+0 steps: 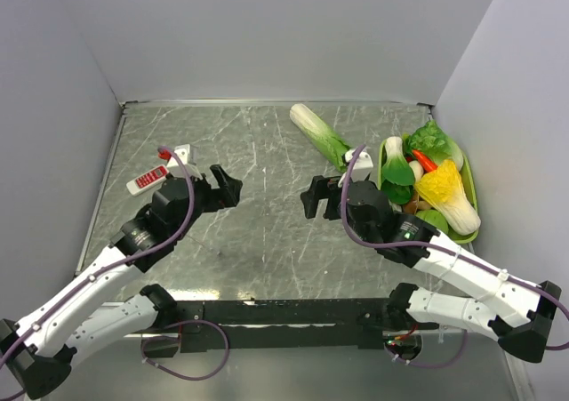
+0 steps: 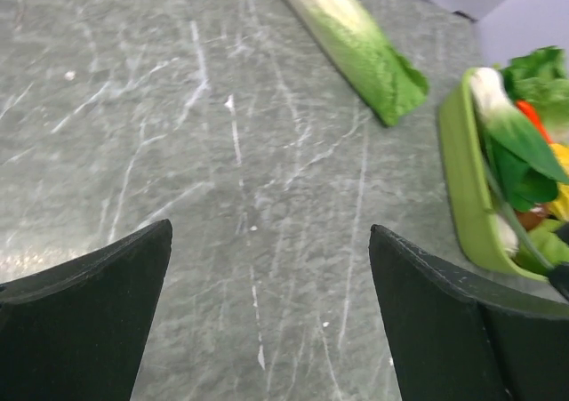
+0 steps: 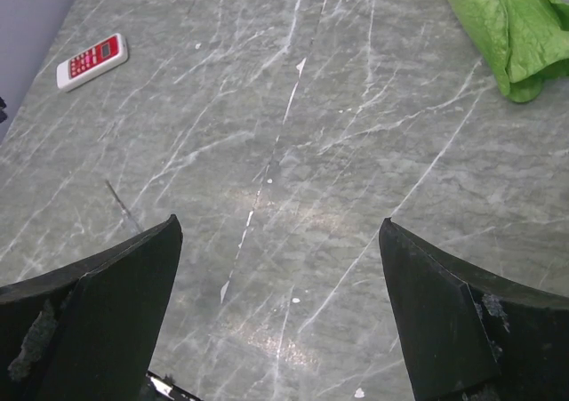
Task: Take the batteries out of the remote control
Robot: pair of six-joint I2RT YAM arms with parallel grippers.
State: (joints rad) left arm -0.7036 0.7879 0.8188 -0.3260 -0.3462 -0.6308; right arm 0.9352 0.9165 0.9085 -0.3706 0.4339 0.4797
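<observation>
Marbled table (image 1: 267,241) holds remote control (image 1: 147,180) left of the left fingers (image 1: 228,188).

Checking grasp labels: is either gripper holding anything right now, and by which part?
Nothing is held. The left gripper and the right gripper are both open and empty. The remote control lies apart from both.

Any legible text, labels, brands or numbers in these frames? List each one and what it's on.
No quotable text in any view.
remote control: red panel with small pale marks, too small and blurred to read.
green tray and the vegetables in it: no label or print visible.
</observation>
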